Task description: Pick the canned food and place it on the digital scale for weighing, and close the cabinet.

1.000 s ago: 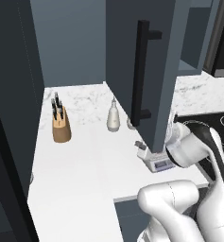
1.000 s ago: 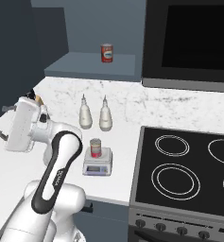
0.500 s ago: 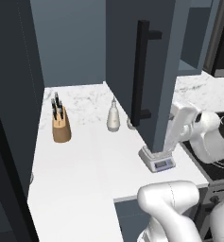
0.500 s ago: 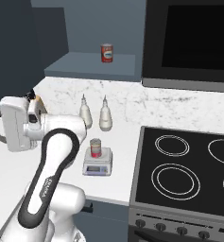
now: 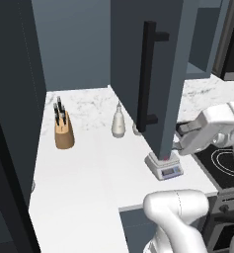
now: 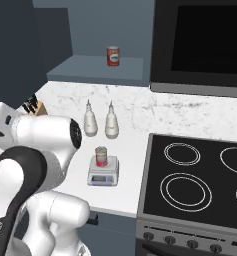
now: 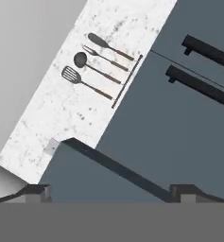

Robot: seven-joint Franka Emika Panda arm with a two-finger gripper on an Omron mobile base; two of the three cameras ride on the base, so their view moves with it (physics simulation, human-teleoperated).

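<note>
Red label, silver top: your can (image 6: 101, 156) stands on the scale (image 6: 103, 172), set on the white counter (image 5: 84, 178) left of the stove (image 6: 200, 185); no lettering on it reads at this size, and the scale's display is too small to make out. You get that only from the right base view, which also shows a second red can (image 6: 113, 55) on the open shelf above and two white bottles (image 6: 100, 120) behind the scale. From the left base view the cabinet door (image 5: 153, 74) stands swung out over the scale (image 5: 163, 166), hiding the can; you see its black bar handle (image 5: 147, 76), one bottle and the knife block (image 5: 63, 131) there. Gripper (image 5: 180, 138) sits just right of the door's lower edge, jaws spread wide, nothing in them. Hand view looks along the door's dark edge at utensils (image 7: 97, 64) hung on marble wall. Since a second ago the hand has drawn back from behind the door's lower edge to its right.
</note>
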